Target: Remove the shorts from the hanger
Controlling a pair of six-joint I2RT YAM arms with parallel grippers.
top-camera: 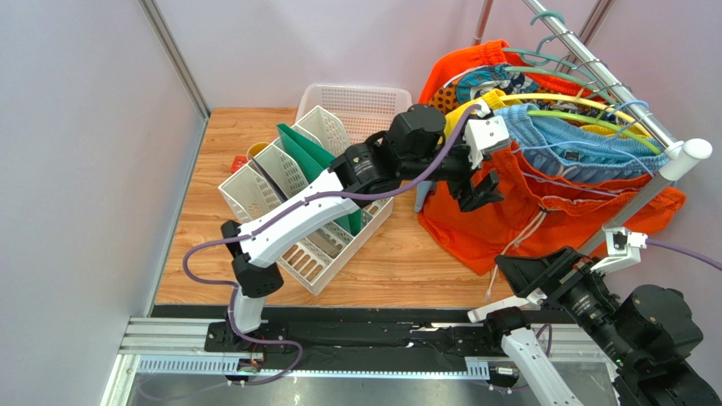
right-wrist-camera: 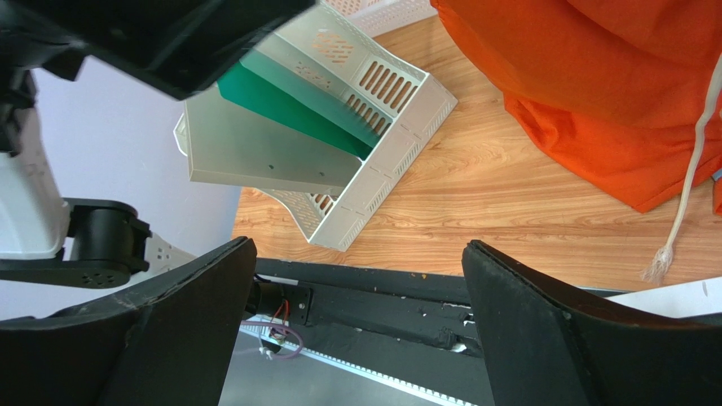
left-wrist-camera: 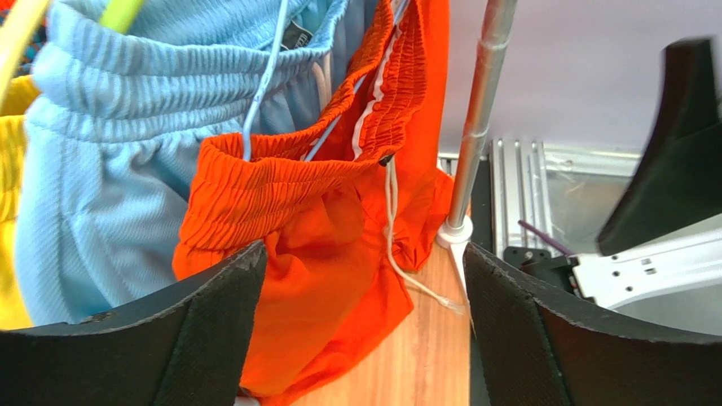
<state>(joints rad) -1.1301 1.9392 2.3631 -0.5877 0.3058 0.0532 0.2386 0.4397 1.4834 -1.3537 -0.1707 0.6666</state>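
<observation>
On the rail (top-camera: pixel 593 68) at the table's right side, the orange shorts (left-wrist-camera: pixel 339 254) hang by the waistband from a thin hanger (left-wrist-camera: pixel 263 76), their lower cloth resting on the table (top-camera: pixel 398 254). The white drawstring (left-wrist-camera: pixel 391 220) trails down to the wood. The blue shorts (left-wrist-camera: pixel 110 194) hang just beside them on the same rail, with the yellow shorts (left-wrist-camera: pixel 8 211) next along. The left gripper (left-wrist-camera: pixel 364 254) is raised at the orange waistband, fingers wide apart and gripping nothing; whether a finger touches the cloth cannot be told. The right gripper (right-wrist-camera: pixel 356 245) is raised near the table's near edge, beside the rack pole (left-wrist-camera: pixel 479 118), fingers fully apart and empty. A white organizer (top-camera: pixel 288 178) and a basket (top-camera: pixel 356 101) stand to the left.
</observation>
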